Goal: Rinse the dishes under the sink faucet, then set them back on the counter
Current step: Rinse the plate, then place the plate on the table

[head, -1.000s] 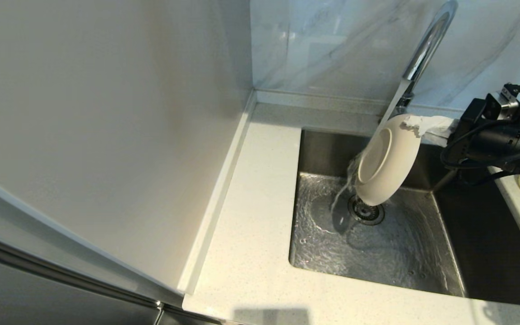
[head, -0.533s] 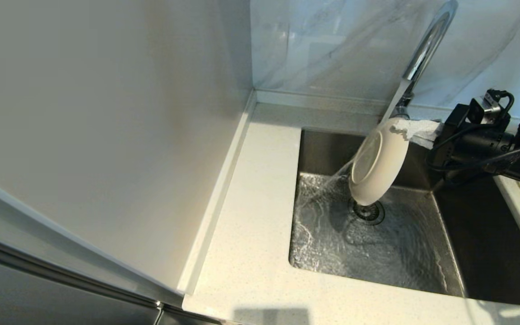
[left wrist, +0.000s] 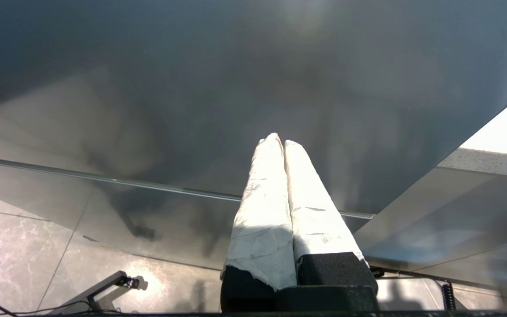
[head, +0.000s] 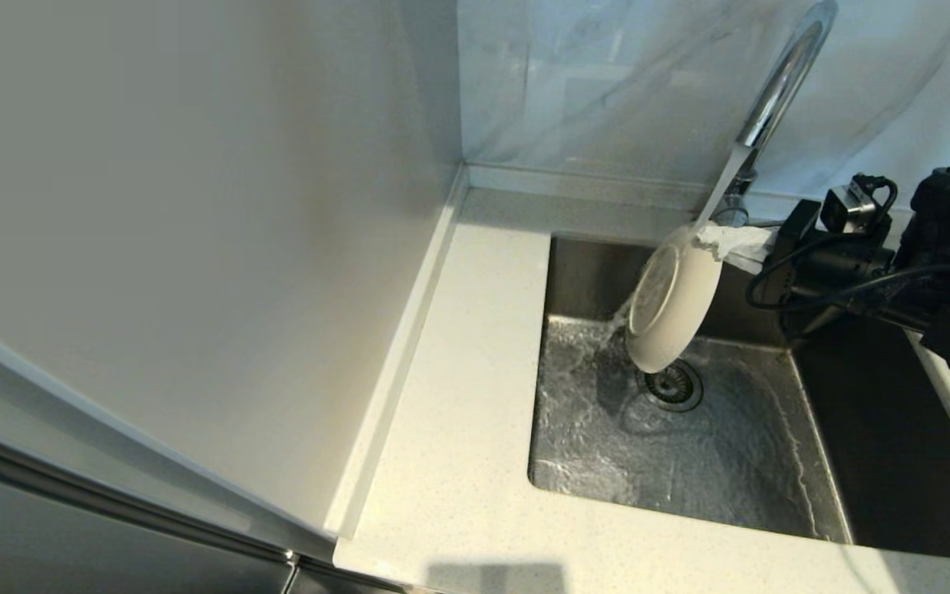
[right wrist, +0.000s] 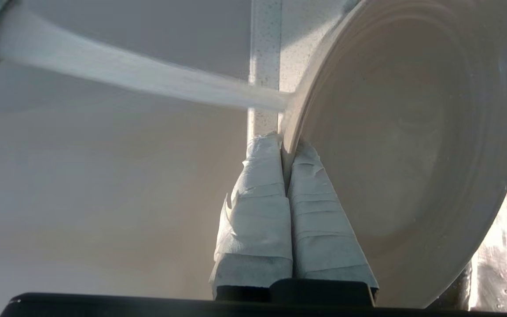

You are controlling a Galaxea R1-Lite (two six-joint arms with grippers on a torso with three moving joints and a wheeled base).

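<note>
While water runs from the faucet [head: 780, 78] in a slanting stream [right wrist: 139, 77], the right gripper [head: 718, 242] holds the plate [head: 666, 301] on edge over the sink [head: 772, 462], its tape-wrapped fingers [right wrist: 319, 211] pinching the plate's rim. The stream strikes that rim just beside the fingers and spills down to the wet basin floor, close to the drain strainer [head: 673, 384]. The plate hangs nearly upright, tilted a little, its underside turned toward the counter [head: 458, 396] on the left. The left gripper [left wrist: 282, 143] sits parked away from the sink, its wrapped fingers pressed together on nothing, facing a dark glossy panel [left wrist: 192, 88].
</note>
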